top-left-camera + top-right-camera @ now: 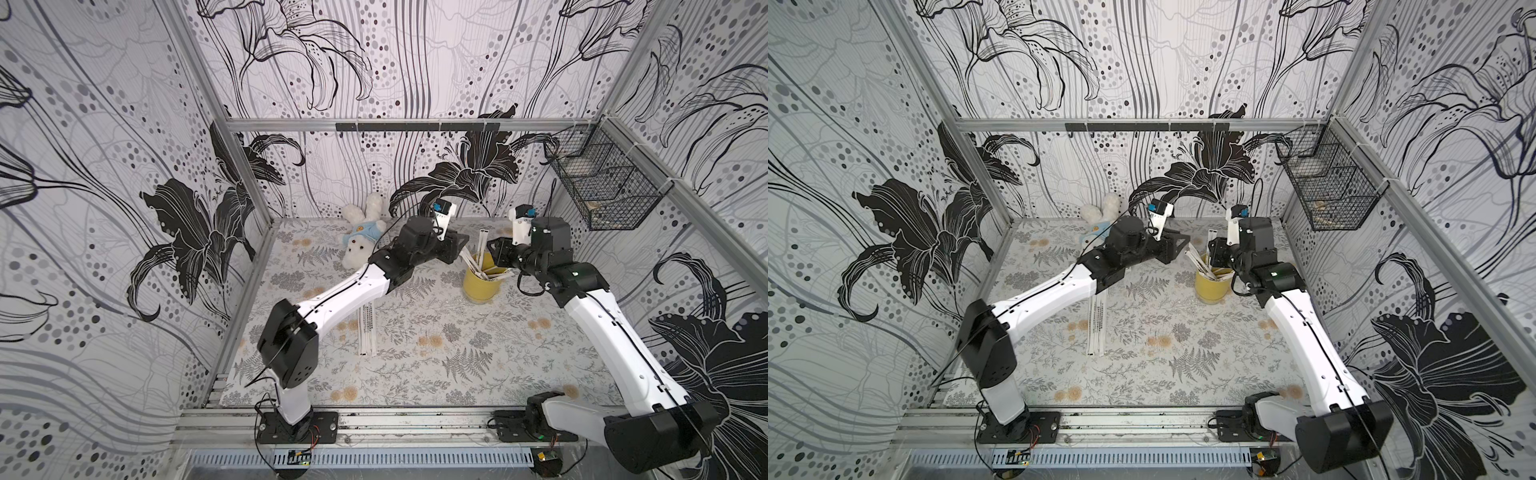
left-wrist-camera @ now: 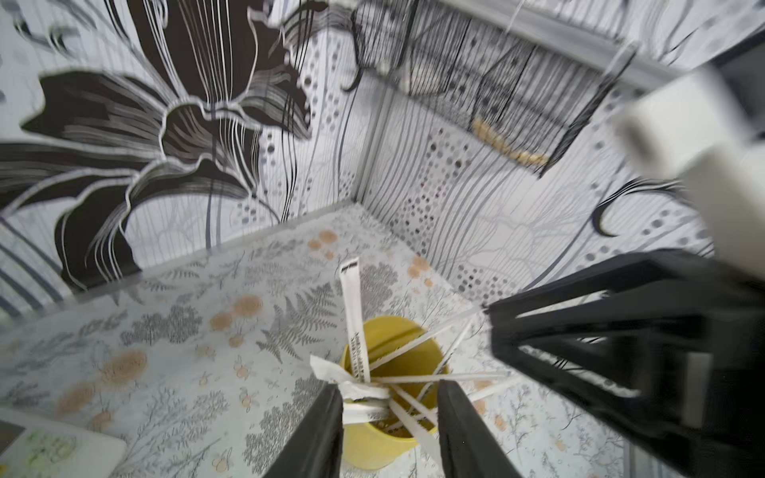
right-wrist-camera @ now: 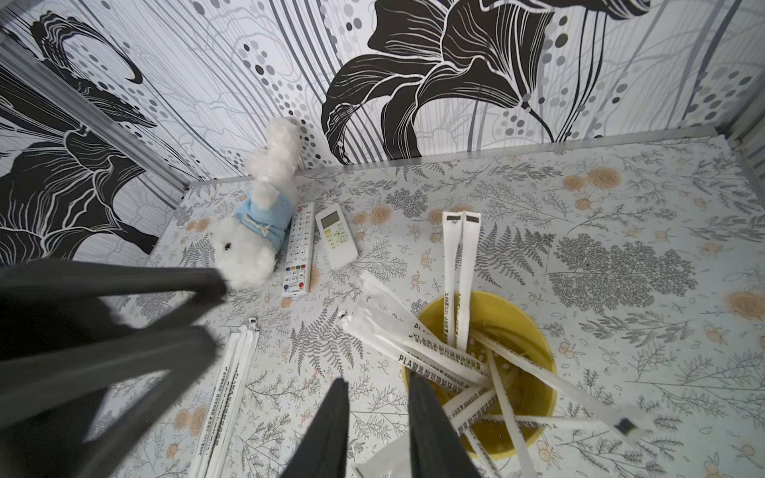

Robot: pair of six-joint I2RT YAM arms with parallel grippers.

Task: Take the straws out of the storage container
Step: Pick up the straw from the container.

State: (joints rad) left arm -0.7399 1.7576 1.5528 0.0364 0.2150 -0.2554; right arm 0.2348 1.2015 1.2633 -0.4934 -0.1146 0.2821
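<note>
Fern-printed table (image 1: 436,357), flower-papered walls all round. Nearer than the yellow cup (image 1: 482,289), a few loose straws (image 1: 368,332) lie side by side on the cloth, so those are already out. The remaining straws (image 3: 439,356) stand fanned in the cup, leaning over its rim.

Above the cup hangs the left gripper (image 2: 391,385), jaws spread around several straw ends, one crumpled end touching a finger. Just beside the cup's rim, the right gripper (image 3: 378,380) has its jaws partly apart, nothing clearly pinched.

I'd close the left on a bunch near the tips and lift straight up, since the cup looks light enough to tip.

Beyond the cup, the right wrist view shows two remotes (image 3: 314,244) — both top views hide them behind the left arm.
</note>
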